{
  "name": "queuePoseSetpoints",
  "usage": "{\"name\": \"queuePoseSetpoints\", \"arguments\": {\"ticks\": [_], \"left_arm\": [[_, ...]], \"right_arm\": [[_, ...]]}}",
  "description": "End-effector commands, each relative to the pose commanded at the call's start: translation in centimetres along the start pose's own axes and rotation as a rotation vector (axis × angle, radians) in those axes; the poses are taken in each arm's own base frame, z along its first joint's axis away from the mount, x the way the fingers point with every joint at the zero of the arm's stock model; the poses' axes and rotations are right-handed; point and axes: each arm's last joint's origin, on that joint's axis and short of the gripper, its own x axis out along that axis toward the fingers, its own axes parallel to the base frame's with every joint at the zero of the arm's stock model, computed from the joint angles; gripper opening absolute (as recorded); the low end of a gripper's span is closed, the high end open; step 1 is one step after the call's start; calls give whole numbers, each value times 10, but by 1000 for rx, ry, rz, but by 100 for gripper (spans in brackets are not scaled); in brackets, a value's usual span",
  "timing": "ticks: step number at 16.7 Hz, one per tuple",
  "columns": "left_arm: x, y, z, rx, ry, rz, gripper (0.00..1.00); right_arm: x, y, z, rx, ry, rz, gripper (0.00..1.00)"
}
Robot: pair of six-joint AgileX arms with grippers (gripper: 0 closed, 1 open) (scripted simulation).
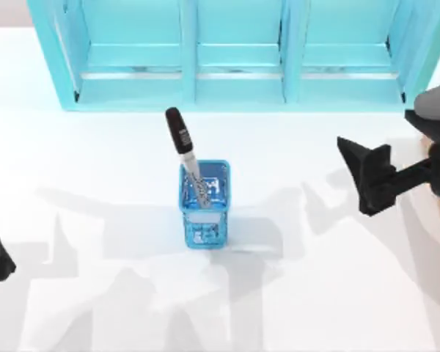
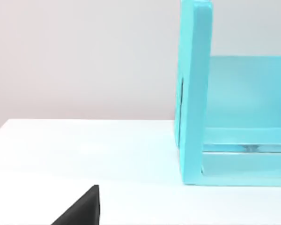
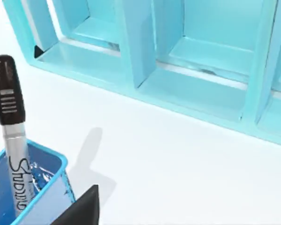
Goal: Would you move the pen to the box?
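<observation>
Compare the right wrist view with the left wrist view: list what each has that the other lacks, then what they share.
Right wrist view alone: the pen, black cap up, standing in the blue cup, and several open compartments of the cyan shelf from the front.

Left wrist view alone: the plain wall behind the table, the table's far edge, and the shelf's outer end panel.

Both: the white table, part of the cyan shelf, and a dark piece of that arm's own end effector at the lower edge.
</observation>
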Motion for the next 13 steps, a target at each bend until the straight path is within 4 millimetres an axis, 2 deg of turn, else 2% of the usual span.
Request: {"name": "queuePoseSetpoints", "arguments": {"ticks": [4, 7, 10, 13], "left_arm": [[0, 0, 0, 0, 0, 0, 100], [0, 0, 0, 0, 0, 0, 100], [0, 0, 0, 0, 0, 0, 100], [0, 0, 0, 0, 0, 0, 100]], "right_arm": [[66, 36, -1, -29, 132, 152, 100], [98, 62, -15, -48, 214, 232, 100], [112, 75, -25, -57, 259, 268, 100], [113, 76, -25, -58, 262, 270, 100]]}}
